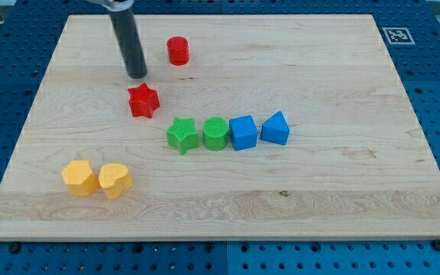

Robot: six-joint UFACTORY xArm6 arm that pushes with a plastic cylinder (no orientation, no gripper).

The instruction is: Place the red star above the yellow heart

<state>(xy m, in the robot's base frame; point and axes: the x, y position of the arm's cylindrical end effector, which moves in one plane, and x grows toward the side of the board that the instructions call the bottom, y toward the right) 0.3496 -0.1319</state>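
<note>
The red star lies on the wooden board left of centre. The yellow heart sits near the view's bottom left, below the star and a little to its left. My tip is just above the red star toward the view's top, slightly to its left, close to it but with a small gap showing. The dark rod rises from there to the view's top edge.
A yellow block, roughly hexagonal, touches the heart's left side. A red cylinder stands near the top. A row runs right of the star: green star, green cylinder, blue block, blue block.
</note>
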